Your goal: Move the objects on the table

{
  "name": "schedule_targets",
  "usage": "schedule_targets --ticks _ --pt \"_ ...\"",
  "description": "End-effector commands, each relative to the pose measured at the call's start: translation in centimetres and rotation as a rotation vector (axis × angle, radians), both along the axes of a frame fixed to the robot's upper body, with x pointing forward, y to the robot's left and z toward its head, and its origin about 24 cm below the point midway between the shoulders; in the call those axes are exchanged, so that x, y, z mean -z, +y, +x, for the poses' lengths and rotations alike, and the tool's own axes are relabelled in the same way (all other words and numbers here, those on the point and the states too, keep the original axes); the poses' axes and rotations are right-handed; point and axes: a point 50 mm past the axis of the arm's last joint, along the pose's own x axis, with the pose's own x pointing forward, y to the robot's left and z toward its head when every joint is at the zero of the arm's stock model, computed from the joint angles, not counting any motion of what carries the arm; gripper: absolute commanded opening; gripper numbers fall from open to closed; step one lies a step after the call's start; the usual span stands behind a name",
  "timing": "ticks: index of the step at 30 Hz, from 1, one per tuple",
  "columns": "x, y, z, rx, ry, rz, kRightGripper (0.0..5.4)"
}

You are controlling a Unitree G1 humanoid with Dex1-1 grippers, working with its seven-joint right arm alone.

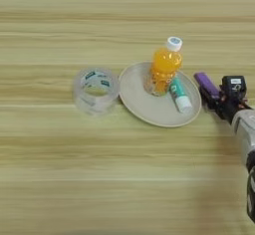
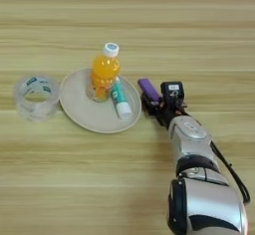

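Observation:
A small clear bottle of orange drink [image 1: 166, 64] with a white cap stands upright on the far part of a beige plate [image 1: 142, 102]. A short teal-and-white tube [image 1: 179, 95] lies on the plate just right of the bottle. A small purple stick [image 2: 148, 88] sits just off the plate's right rim, angled up to the left. Its near end is between the black fingers of my right gripper [image 2: 158, 100], which is closing on it. The silver forearm comes in from the bottom right.
A roll of clear tape [image 1: 96, 89] stands on the light-brown table [image 1: 74, 169] just left of the plate [image 2: 82, 112], almost touching its rim.

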Motion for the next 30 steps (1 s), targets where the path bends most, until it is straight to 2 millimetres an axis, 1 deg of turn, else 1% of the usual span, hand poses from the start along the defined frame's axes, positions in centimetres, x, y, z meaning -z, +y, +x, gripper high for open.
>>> schedule_targets --ticks 1,7,8,14,18,24,30 --pt "-1.4 -0.5 0.8 0.003 -0.028 -0.035 2.2" --pt "-1.5 -0.5 0.8 0.001 -0.031 -0.035 1.49" --pt "-1.5 -0.4 0.8 0.0 -0.032 -0.036 1.45" --pt "-1.7 -0.3 0.9 -0.005 -0.046 -0.043 1.43" --pt "-2.4 -0.6 1.0 -0.005 -0.081 -0.06 1.43" --pt "-3.7 -0.8 0.8 -0.018 -0.146 -0.099 1.43" --pt "-5.8 -1.2 0.1 -0.036 -0.224 -0.162 1.43"
